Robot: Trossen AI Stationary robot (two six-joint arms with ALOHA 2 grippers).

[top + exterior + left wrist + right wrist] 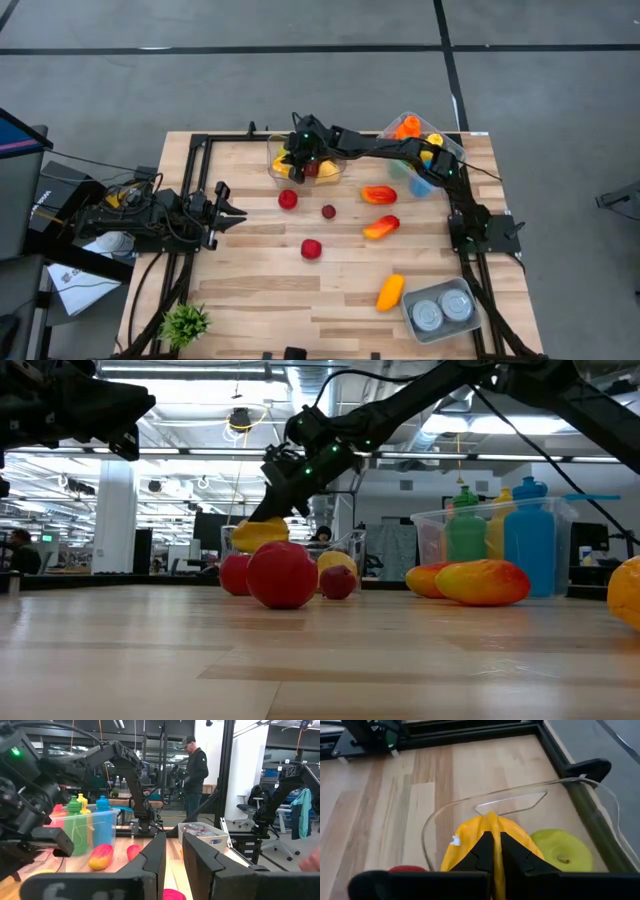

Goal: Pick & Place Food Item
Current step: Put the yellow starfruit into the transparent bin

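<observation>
My right gripper [494, 836] reaches over the clear bowl [318, 172] at the table's far middle and is shut on a yellow food item [470, 840]. The low view shows that item [258, 533] at about the height of the bowl's rim. A yellow-green apple [562, 851] and a red piece [407, 869] lie in the bowl below it. My left gripper [228, 208] waits at the table's left edge, with a narrow gap between its fingers [155, 862] and nothing in it. My right gripper pinches the yellow item's upper ridge [490, 819] between its two fingers. The fingers slant down at it from the table's right side. The item hangs below the fingers over the bowl's fruit; whether it touches the fruit, I cannot tell.
Two red apples [288, 199] [311, 249] and a small dark fruit [329, 211] lie mid-table. Orange-red fruits [379, 194] [381, 227] [390, 291] lie to the right. A clear bin of bottles [420, 140] stands far right, a tray of cans [440, 310] near right, and a plant [185, 322] near left.
</observation>
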